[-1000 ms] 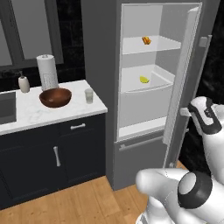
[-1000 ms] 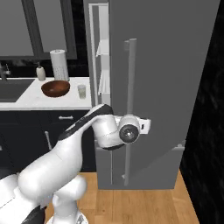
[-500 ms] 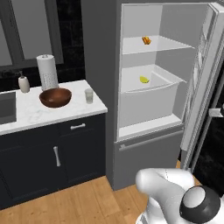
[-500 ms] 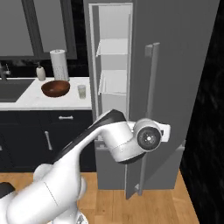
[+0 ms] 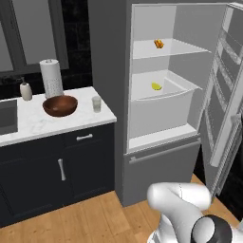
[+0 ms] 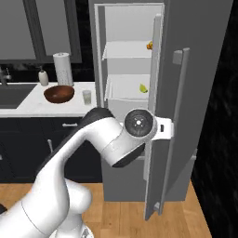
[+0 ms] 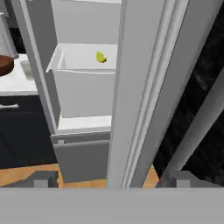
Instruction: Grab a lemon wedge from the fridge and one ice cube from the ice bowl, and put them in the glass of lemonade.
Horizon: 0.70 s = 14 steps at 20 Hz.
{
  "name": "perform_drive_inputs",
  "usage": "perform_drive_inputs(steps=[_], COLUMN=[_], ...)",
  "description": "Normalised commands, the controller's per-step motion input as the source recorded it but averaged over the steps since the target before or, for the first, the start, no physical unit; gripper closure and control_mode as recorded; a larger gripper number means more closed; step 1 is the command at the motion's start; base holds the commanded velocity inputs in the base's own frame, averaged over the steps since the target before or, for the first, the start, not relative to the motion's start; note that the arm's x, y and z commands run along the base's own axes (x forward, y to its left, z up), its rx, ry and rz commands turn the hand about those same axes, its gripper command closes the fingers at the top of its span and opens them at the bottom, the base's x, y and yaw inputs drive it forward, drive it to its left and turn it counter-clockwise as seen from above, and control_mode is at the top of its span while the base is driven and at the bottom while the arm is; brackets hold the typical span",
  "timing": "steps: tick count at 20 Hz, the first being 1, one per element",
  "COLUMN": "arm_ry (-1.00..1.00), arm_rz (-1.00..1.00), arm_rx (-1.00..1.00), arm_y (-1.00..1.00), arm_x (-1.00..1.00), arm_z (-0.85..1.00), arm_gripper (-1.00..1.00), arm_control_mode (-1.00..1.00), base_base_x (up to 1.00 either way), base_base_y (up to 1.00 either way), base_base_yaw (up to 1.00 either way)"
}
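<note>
The fridge (image 5: 111,71) stands open, its door (image 6: 195,69) swung out to the right. A yellow lemon wedge (image 5: 156,86) (image 6: 143,88) (image 7: 101,57) lies in the white drawer. On the counter sit the reddish-brown ice bowl (image 5: 60,105) (image 6: 59,93) and, right of it, the glass of lemonade (image 5: 97,104) (image 6: 86,96). The ice cube is hidden. My gripper (image 7: 111,179) (image 6: 165,128) is open at the door's free edge, its fingertips (image 7: 43,178) wide apart on either side of that edge and holding nothing.
An orange-red food item (image 5: 159,43) rests on the upper fridge shelf. A paper towel roll (image 5: 51,78) and a soap bottle (image 5: 25,90) stand behind the bowl. The long door handle (image 6: 179,121) is just right of my hand. Dark cabinets (image 5: 57,171) run below the counter.
The fridge door has swung further open to the right. My gripper has opened and let go of the door handle, and the arm has followed the door to the right.
</note>
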Motion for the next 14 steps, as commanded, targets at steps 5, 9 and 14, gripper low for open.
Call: perform_drive_inputs(steps=[5,9,14], arm_ry=[0.37,0.50,0.33], arm_rz=[-0.02,0.00,0.00], arm_rx=[-0.26,-0.27,-0.13], arm_y=[0.86,0.19,-0.49], arm_x=[0.65,0.85,1.00], arm_z=[-0.01,0.00,-0.09], arm_gripper=[-1.00,-1.00,-1.00], arm_control_mode=[-1.00,-1.00,-1.00], base_base_x=[0.00,0.00,0.00], base_base_y=[0.00,0.00,0.00], base_base_yaw=[0.00,0.00,0.00])
